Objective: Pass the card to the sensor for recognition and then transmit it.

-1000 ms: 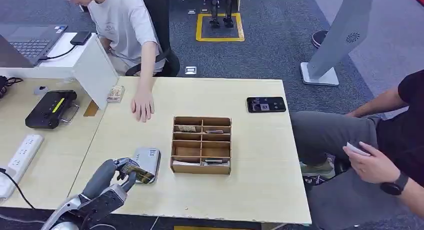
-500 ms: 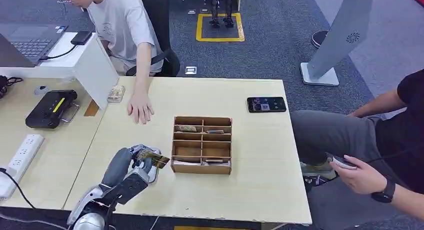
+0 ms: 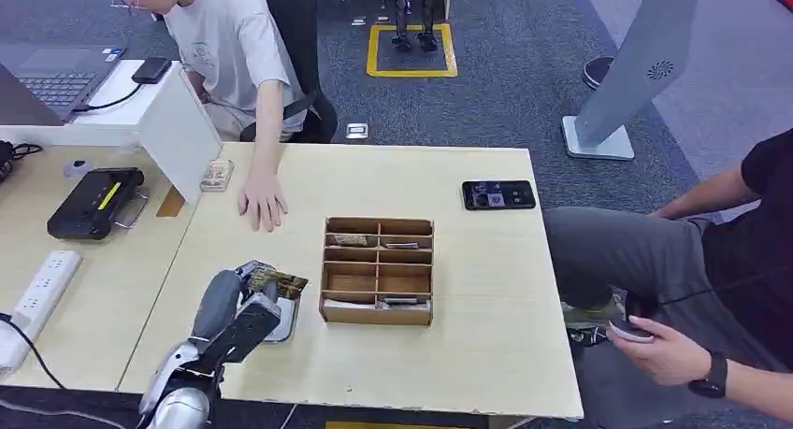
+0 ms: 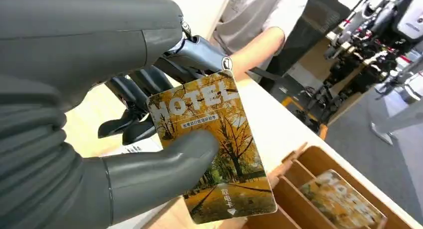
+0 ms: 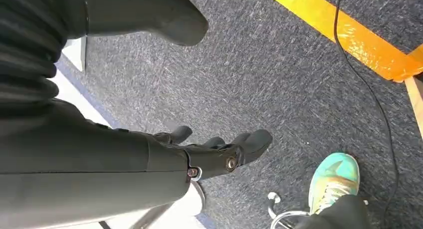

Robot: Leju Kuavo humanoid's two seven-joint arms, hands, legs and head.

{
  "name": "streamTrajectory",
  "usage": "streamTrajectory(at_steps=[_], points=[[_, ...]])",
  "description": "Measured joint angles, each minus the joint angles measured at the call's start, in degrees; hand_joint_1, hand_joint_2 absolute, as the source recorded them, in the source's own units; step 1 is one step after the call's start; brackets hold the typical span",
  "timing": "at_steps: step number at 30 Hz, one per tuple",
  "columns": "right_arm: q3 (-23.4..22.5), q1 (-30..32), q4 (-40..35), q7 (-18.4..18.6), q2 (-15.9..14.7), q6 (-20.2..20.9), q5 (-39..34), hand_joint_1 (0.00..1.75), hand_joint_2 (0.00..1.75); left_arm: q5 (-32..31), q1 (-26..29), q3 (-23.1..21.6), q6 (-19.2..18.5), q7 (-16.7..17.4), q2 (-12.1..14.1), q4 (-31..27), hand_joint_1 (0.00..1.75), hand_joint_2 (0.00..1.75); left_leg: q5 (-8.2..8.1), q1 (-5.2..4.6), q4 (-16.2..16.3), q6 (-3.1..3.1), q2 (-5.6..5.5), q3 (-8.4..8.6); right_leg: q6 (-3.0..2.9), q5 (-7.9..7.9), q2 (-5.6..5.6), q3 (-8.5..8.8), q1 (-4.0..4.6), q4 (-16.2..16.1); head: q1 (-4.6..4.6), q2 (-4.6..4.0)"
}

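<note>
My left hand [image 3: 245, 306] pinching the hotel card [image 3: 278, 283] between thumb and fingers, card raised over the grey sensor [image 3: 281, 319] on the surface [image 3: 468, 354], beside the wooden divider box [image 3: 378, 270], my right hand [image 5: 219, 154] hanging loose, holding nothing, above carpet [image 5: 299, 89]

Right hand [image 5: 164, 154], fingers [image 5: 249, 139] apart, above carpet [image 5: 299, 89].
</note>
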Motion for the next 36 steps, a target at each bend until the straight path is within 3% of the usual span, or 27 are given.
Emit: streamTrajectory(at_steps=[17,32,36], points=[[0.39,-0.75,3.19,-0.48,0.09,-2.99,-0.37,0.00,1.75,-3.58,1.79,4.91,3.23,0.59,-0.48,6.05,1.75,1.75,0.00,0.00,0.00,0.00,-0.01,-0.01,0.00,0.00,0.00,0.00,0.00,0.00,0.00,0.00],[0.48,-1.21,4.22,-0.11,0.07,-2.99,-0.52,0.00,1.75,-3.80,1.71,5.99,4.22,0.83,-1.16,9.70,1.75,1.75,0.00,0.00,0.00,0.00,0.00,0.00,0.00,0.00,0.00,-0.01,0.00,0.00,-0.02,0.00],[0.63,-1.22,4.24,-0.15,0.07,-2.99,-0.46,0.00,1.75,-1.36,1.24,6.34,4.79,-0.66,-2.07,10.84,1.75,1.75,0.00,0.00,0.01,0.00,-0.01,0.00,0.00,0.00,0.00,-0.01,0.00,0.00,0.00,0.00]])
